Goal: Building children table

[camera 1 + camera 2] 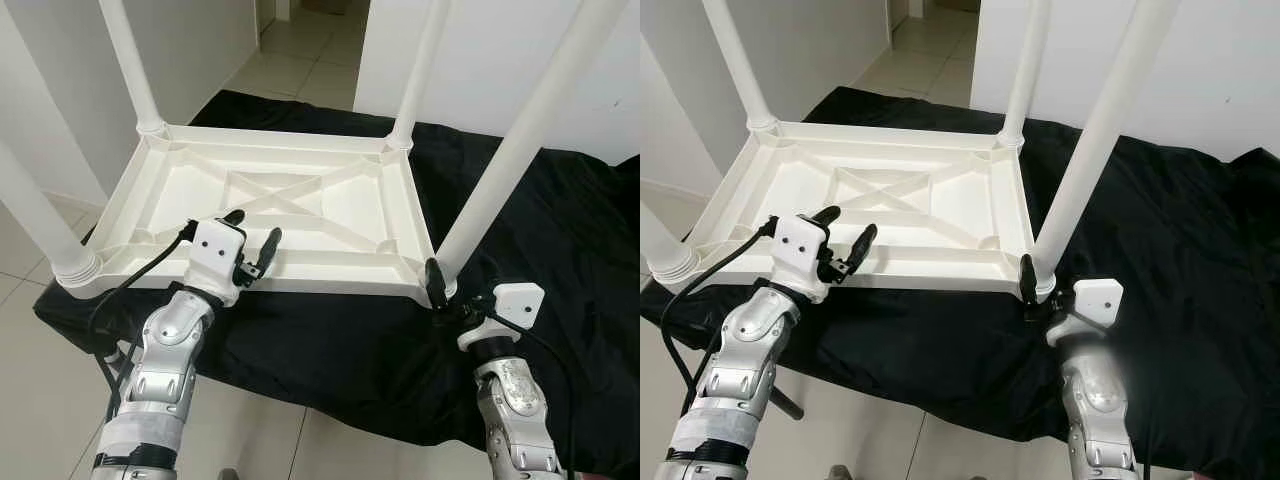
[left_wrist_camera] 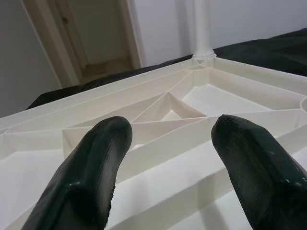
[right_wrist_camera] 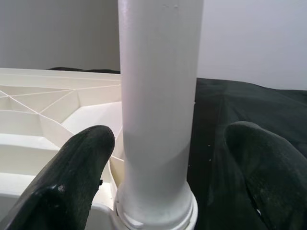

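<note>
A white plastic table (image 1: 270,205) lies upside down on a black cloth (image 1: 560,260) that covers a low surface, and its ribbed underside faces up. Four white legs stick up from its corners. The far left leg (image 1: 130,65) and the far right leg (image 1: 420,70) stand at the back, the near left leg (image 1: 35,215) stands at the front left corner, and the near right leg (image 1: 520,140) stands at the front right corner. The left gripper (image 1: 252,240) hovers over the front edge of the table, near the middle, and its two black fingers (image 2: 91,167) are spread apart with nothing between them. The right gripper (image 3: 160,158) is at the bottom of the near right leg, where the leg goes into its round socket. Its fingers sit wide on either side of the leg, and a gap shows on each side. A pale tiled floor (image 1: 300,60) runs off behind the table, beside white walls.
</note>
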{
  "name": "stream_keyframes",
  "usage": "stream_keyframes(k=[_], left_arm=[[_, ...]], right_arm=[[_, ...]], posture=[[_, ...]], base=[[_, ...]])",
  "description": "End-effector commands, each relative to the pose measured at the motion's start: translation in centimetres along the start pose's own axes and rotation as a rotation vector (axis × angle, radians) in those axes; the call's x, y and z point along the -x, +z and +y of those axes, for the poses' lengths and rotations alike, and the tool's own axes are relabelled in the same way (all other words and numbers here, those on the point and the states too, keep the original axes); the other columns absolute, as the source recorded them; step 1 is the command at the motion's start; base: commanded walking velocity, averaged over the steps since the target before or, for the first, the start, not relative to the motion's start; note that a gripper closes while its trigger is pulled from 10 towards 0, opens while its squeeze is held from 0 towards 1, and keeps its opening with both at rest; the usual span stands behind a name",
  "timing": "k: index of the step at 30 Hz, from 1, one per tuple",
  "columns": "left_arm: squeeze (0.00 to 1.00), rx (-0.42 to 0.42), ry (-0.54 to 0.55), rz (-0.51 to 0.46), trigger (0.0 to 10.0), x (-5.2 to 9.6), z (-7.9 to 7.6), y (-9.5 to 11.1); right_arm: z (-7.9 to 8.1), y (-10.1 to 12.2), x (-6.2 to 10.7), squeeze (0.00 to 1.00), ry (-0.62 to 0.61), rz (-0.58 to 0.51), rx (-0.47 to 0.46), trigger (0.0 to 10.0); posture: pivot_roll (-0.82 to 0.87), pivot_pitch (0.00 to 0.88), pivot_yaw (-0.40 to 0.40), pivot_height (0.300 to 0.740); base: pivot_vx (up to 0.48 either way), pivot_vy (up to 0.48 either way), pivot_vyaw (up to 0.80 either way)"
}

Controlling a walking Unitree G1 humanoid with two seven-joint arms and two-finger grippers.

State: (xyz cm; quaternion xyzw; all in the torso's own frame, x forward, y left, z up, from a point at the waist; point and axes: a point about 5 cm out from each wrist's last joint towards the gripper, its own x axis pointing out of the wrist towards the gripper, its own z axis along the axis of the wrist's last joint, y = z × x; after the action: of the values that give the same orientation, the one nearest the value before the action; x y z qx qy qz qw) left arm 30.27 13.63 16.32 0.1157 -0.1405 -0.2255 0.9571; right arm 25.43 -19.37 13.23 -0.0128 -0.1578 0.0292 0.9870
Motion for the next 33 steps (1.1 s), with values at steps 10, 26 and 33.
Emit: stream_keyframes(k=[10, 26, 33], left_arm=[[0.00, -0.012, -0.133, 0.008, 10.0, 0.8, -1.1, -0.2], [0.00, 0.016, -0.408, 0.029, 10.0, 1.9, -4.0, 0.0], [0.00, 0.086, -0.547, 0.032, 10.0, 1.8, -6.4, 0.8]], right_arm=[[-0.1, -0.5, 0.6, 0.00, -0.001, 0.032, 0.000, 10.0], [-0.9, -0.6, -1.1, 0.00, 0.113, 0.072, -0.011, 10.0], [-1.0, -0.9, -2.5, 0.00, 0.201, 0.099, 0.023, 10.0]], posture=[[0.03, 0.054, -0.004, 0.740], [0.05, 0.097, -0.023, 0.740], [0.06, 0.106, -0.028, 0.740]], base=[[0.000, 0.000, 0.00], [0.000, 0.000, 0.00], [0.000, 0.000, 0.00]])
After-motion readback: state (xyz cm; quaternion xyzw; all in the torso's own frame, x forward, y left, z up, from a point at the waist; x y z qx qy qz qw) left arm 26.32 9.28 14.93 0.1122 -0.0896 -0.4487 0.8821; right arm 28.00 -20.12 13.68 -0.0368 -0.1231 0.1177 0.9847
